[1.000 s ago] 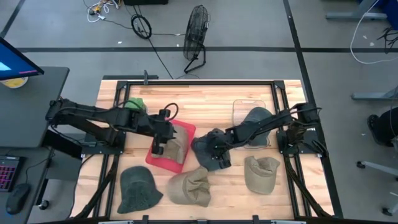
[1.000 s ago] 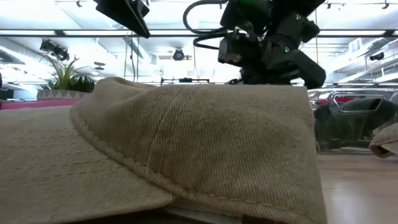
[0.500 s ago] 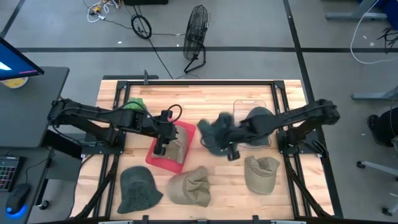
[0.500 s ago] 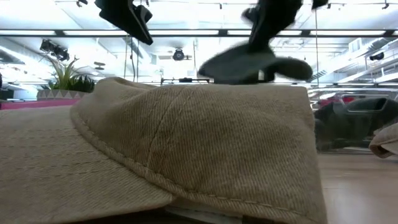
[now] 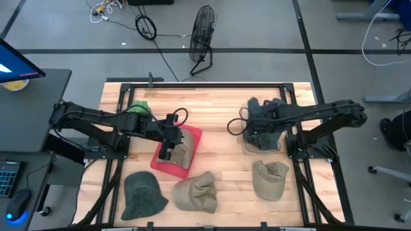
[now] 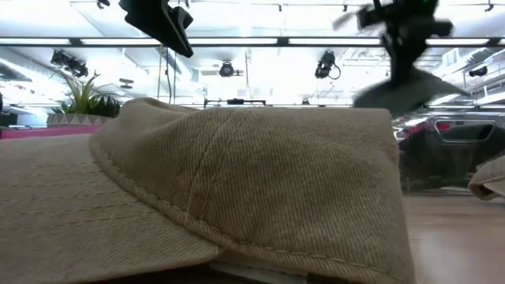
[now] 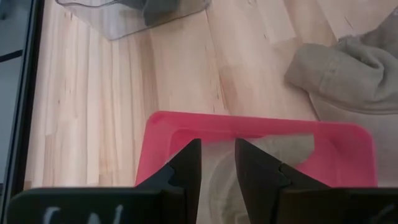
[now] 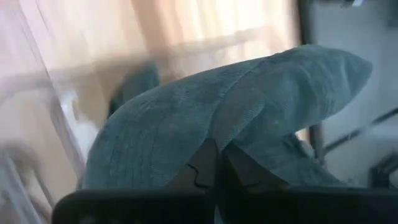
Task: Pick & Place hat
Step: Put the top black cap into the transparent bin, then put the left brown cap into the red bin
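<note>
My right gripper [image 5: 255,123] is shut on a dark grey-blue hat [image 5: 264,115] and holds it in the air over the clear bin [image 5: 278,147] at the table's right. In the low view the hat [image 6: 406,91] hangs blurred below the gripper [image 6: 402,28]. A second dark hat lies in that bin. My left gripper [image 5: 165,146] hovers over the red bin [image 5: 192,133], which holds a tan hat [image 5: 180,154]. Its fingers stand a little apart [image 7: 217,165], touching nothing. My right gripper [image 8: 219,163] pinches a fold of the grey-blue hat's cloth [image 8: 214,134] between its two fingers. The hat is lifted clear and bulges out past the fingertips [image 8: 205,160]. Which part of the hat the fold belongs to cannot be told.
Three hats lie along the near edge: a dark green one [image 5: 142,196], a tan one [image 5: 196,192] that fills the low view [image 6: 237,181], and another tan one [image 5: 270,178]. A green object [image 5: 140,106] sits at the far left. Bare wood lies between the bins.
My right gripper has lifted the dark hat off the table's middle and swung it up and toward the right edge, over the clear bin. The hat now hangs clear of the wood. My left arm has kept still.
</note>
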Motion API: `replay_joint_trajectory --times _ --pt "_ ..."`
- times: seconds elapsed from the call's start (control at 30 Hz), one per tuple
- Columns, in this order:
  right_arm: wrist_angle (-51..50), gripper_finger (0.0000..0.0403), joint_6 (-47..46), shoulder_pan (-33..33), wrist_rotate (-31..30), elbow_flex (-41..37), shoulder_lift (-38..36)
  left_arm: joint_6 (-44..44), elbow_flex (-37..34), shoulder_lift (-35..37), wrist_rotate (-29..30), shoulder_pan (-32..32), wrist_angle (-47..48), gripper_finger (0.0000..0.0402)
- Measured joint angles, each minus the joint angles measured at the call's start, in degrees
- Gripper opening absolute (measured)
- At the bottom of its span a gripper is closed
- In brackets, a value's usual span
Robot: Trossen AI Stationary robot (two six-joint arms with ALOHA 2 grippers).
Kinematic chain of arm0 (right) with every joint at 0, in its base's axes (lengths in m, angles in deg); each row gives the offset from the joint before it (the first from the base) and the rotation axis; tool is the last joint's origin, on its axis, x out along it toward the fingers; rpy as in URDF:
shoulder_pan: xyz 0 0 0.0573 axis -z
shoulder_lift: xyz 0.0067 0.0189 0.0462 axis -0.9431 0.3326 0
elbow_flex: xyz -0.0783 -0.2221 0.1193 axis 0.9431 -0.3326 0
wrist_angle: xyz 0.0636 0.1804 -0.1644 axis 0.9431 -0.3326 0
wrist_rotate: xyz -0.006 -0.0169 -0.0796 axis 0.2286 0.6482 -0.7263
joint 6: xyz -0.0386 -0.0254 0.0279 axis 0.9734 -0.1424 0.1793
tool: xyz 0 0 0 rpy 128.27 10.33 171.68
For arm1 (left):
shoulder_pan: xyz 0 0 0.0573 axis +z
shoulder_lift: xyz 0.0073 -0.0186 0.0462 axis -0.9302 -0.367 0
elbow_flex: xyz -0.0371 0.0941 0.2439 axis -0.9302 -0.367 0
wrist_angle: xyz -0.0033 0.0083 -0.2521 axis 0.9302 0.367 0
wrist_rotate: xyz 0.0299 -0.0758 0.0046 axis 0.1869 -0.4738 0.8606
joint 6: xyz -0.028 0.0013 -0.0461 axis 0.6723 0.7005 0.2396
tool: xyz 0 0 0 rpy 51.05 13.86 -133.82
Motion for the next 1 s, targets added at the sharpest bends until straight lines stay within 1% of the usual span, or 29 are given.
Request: replay_joint_trajectory --times 0.1,0.17,0.23,0.33,0.43,0.53,0.63,0.7,0.87,0.93,1.0 --pt "3.81 0.0007 1.38 0.37 2.03 -6.31 0.04 -0.08 0.00 0.00 0.00 0.00 0.01 0.0101" --pt "9.22 0.0007 4.39 0.37 5.42 -9.64 0.02 -0.10 0.00 0.00 0.02 0.00 -0.04 0.0101" --pt "15.65 0.0007 7.67 0.37 10.19 -12.33 0.04 -0.10 0.00 0.00 0.02 0.00 -0.02 0.0101" --pt "23.53 0.0007 9.40 0.36 13.39 -15.73 0.02 -0.12 0.00 0.00 0.01 0.00 -0.06 0.0101" --pt "25.74 0.0017 10.71 0.59 13.24 -17.77 -0.07 -0.12 0.00 0.00 0.02 0.00 -0.08 0.0101" --pt "23.79 0.0042 7.47 1.05 11.10 -18.22 0.00 -0.12 0.00 0.00 0.02 0.00 -0.08 0.0101" --pt "22.06 0.0077 5.09 1.26 11.21 -17.51 0.04 -0.10 0.00 0.00 0.01 0.00 -0.16 0.0101" --pt "21.09 0.0101 4.98 1.07 11.30 -15.71 0.09 0.00 0.00 0.00 0.02 0.00 -0.69 0.0101" --pt "14.73 0.0153 4.99 -0.77 11.32 -7.14 0.08 3.03 0.00 0.00 -0.08 -0.05 -2.42 0.0101" --pt "14.31 0.0166 5.00 -1.89 11.30 -3.70 0.07 5.34 0.00 0.00 -1.30 -0.39 -3.49 0.0101" --pt "15.00 0.0174 5.59 -3.33 11.28 -0.64 0.05 8.60 0.00 0.00 -4.21 -0.85 -5.14 0.0101"
